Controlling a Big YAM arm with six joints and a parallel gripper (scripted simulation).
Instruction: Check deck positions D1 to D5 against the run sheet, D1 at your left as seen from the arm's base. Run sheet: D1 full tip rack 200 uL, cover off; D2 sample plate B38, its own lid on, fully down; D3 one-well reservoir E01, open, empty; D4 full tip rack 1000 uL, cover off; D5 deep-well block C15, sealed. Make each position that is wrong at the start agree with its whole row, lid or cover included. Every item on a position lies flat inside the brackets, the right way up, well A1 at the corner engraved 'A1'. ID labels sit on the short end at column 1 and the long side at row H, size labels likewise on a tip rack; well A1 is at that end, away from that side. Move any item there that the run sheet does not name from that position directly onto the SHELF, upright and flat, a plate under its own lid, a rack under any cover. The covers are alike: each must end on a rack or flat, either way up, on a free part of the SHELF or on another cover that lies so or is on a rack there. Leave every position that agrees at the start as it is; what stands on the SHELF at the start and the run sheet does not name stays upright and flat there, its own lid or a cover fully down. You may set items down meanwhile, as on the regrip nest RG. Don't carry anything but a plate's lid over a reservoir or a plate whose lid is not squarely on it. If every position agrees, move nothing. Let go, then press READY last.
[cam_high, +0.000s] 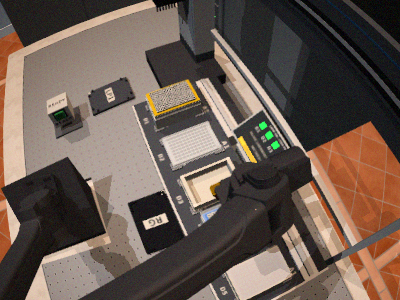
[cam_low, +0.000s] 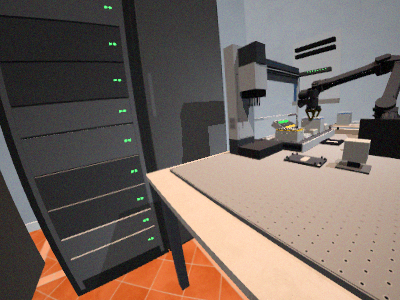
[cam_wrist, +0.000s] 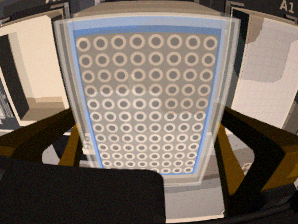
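My gripper hangs over deck position D4, its yellow fingers on the two long sides of a blue-rimmed tip rack that sits under a clear cover. The fingers are shut on the cover. In the top view my arm hides most of this rack. To its left stand the open cream reservoir, the lidded white plate and the yellow tip rack without a cover. A pale block lies at D5, partly under my arm.
The black RG nest lies in front of the deck. The READY button box and a dark plate nest stand at the far left. A panel with green lights sits behind the deck. A pipetting tower rises beyond D1.
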